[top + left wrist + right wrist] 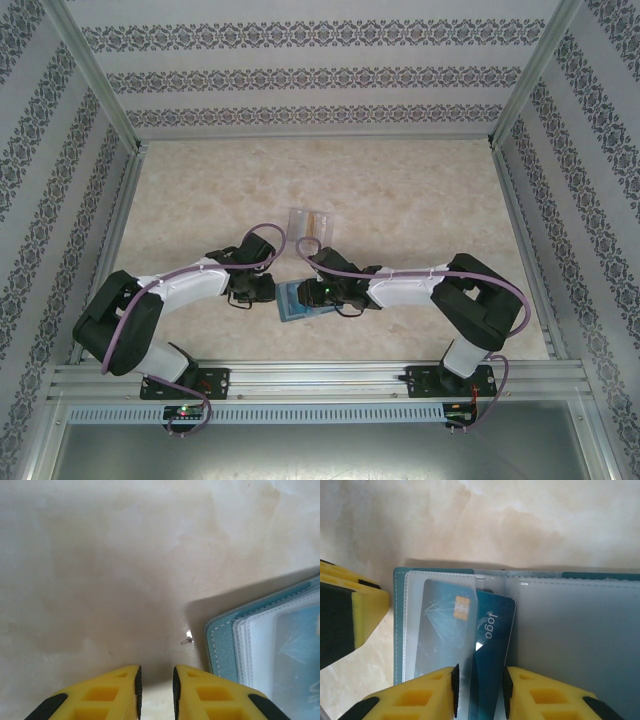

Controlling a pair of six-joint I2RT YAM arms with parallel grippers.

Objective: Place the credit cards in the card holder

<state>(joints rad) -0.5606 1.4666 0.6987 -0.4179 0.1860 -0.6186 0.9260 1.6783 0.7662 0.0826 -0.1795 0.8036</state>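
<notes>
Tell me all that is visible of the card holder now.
The card holder is a soft teal wallet with pale stitching, lying open on the beige table. Inside are frosted clear sleeves. One dark blue card sits in a left sleeve; a second blue card, printed "logo", lies near the fold, between the fingers of the right claw.
</notes>
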